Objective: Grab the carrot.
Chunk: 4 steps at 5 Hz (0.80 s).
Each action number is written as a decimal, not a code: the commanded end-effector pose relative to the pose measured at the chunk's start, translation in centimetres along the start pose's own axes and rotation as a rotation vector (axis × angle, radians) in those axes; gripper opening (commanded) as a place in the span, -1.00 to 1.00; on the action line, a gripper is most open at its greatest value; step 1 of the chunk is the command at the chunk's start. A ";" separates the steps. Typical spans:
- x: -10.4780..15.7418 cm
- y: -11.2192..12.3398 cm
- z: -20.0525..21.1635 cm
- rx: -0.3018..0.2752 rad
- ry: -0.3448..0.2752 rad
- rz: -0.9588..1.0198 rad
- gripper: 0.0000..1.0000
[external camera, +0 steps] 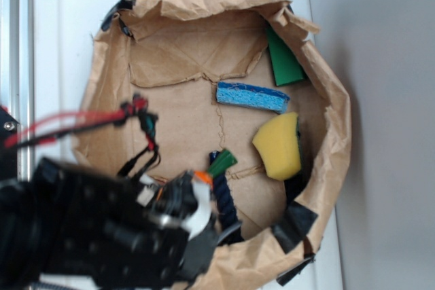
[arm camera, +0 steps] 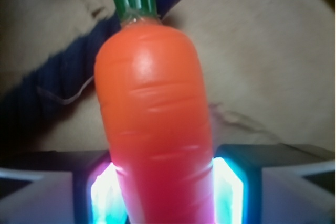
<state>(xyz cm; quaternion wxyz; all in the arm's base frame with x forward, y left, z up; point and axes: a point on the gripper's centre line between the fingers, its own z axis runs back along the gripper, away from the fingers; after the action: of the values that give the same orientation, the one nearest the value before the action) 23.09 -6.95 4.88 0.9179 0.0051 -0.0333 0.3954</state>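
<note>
Grasp looks made: gripper [arm camera: 167, 192] pinching the toy carrot [arm camera: 155, 114] by its narrow end, pads [arm camera: 107, 195] pressed to both sides, low in the paper-lined basket [external camera: 326, 168]. Only lifting left. Dark blue rope [arm camera: 47, 85] just beside the stem; yellow sponge [external camera: 279, 146], blue sponge [external camera: 253, 96], green card [external camera: 282, 59] well apart

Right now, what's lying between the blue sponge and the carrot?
Nothing but bare brown paper between the blue sponge and the carrot, seen in the exterior view; the yellow sponge sits off to the side.
</note>
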 end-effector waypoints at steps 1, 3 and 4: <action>4.3 0.1 8.1 -0.055 -0.042 0.008 -1.00; 5.8 3.1 12.0 -0.073 -0.319 -0.307 -1.00; 7.1 5.1 12.6 -0.141 -0.259 -0.546 -1.00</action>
<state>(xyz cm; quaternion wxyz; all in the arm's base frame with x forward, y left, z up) 23.08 0.50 16.43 0.9808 0.0129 -0.1544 0.1184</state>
